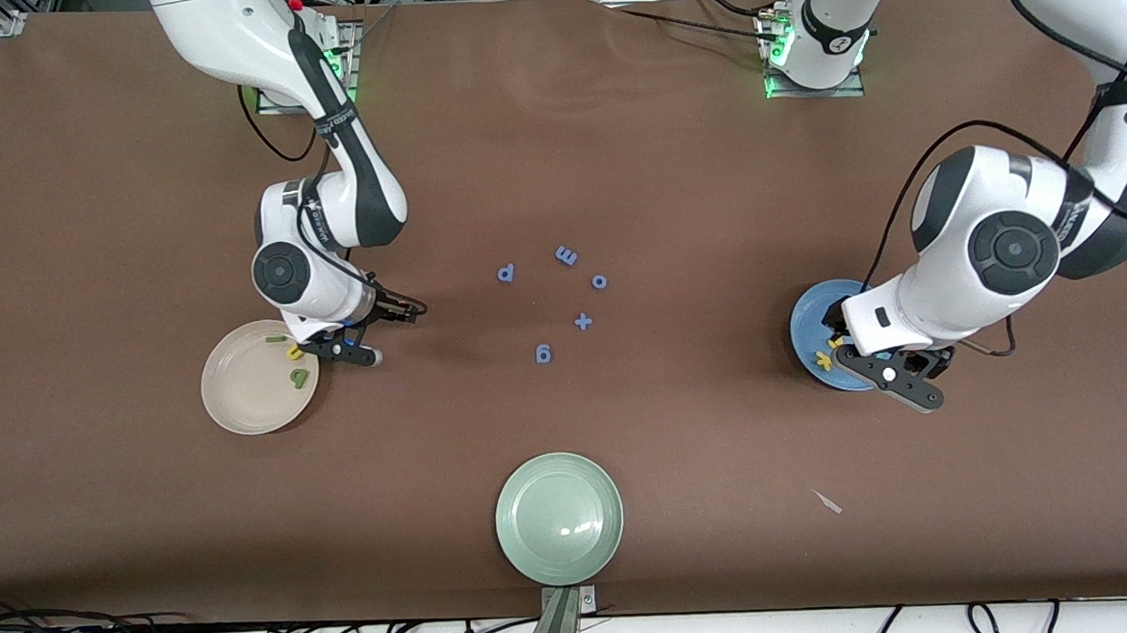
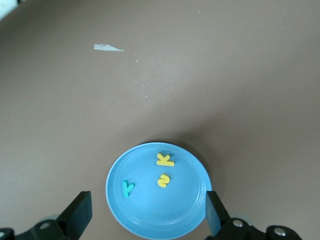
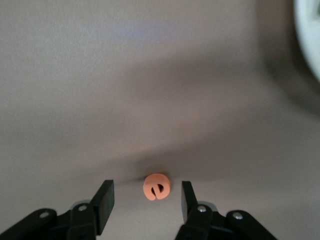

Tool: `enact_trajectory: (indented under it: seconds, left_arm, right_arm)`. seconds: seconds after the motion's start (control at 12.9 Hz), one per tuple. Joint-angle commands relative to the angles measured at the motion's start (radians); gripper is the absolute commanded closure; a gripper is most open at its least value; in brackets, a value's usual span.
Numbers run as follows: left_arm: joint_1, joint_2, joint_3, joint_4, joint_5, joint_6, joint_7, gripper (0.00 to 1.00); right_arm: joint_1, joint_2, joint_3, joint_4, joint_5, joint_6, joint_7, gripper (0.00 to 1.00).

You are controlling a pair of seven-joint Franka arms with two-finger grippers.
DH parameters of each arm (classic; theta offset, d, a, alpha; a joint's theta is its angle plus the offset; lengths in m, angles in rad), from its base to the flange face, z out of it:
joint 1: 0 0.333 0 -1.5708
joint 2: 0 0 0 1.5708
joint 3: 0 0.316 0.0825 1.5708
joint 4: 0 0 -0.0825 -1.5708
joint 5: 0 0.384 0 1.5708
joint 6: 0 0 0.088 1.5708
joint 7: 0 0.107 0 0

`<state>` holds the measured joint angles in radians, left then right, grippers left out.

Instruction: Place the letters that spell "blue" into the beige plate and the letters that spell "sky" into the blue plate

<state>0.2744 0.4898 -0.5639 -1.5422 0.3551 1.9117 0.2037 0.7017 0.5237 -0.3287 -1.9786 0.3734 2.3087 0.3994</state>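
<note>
The beige plate (image 1: 244, 391) lies toward the right arm's end and holds a yellow u (image 1: 294, 351), an olive b (image 1: 300, 376) and a light green l (image 1: 275, 340). Beside it my right gripper (image 1: 397, 333) (image 3: 145, 200) is open low over the table, with the orange e (image 3: 156, 186) lying on the table between its fingers, untouched. The e is hidden in the front view. My left gripper (image 1: 879, 363) (image 2: 148, 215) hangs open over the blue plate (image 1: 814, 313) (image 2: 175, 212), which holds a yellow k (image 2: 165, 160), a yellow s (image 2: 164, 180) and a teal y (image 2: 127, 188).
Several all-blue letters and a plus sign (image 1: 583, 321) lie mid-table. A pale green plate (image 1: 560, 517) sits near the table's front edge. A small paper scrap (image 1: 829, 502) (image 2: 107, 47) lies nearer the front camera than the blue plate.
</note>
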Motion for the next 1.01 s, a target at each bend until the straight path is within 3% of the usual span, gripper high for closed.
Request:
enact_trajectory:
  seconds: [0.0,0.31,0.62,0.93]
  left_arm:
    - [0.002,-0.078,-0.007,0.02,-0.005,-0.084,0.002,0.0]
    - [0.017,-0.109,0.006,0.132,-0.125,-0.235,0.002,0.0]
    - [0.039,-0.138,0.002,0.142,-0.128,-0.241,0.01,0.0]
    - [0.127,-0.142,0.004,0.259,-0.243,-0.241,0.005,0.0]
  right_arm:
    - [0.025,-0.037,-0.001,-0.062,0.012,0.032,0.033,0.38]
    - [0.038,-0.037,-0.001,-0.077,0.01,0.037,0.041,0.38]
    - [0.038,-0.028,-0.003,-0.078,0.006,0.06,0.029,0.38]
    - [0.036,-0.005,-0.003,-0.078,-0.002,0.103,0.024,0.38]
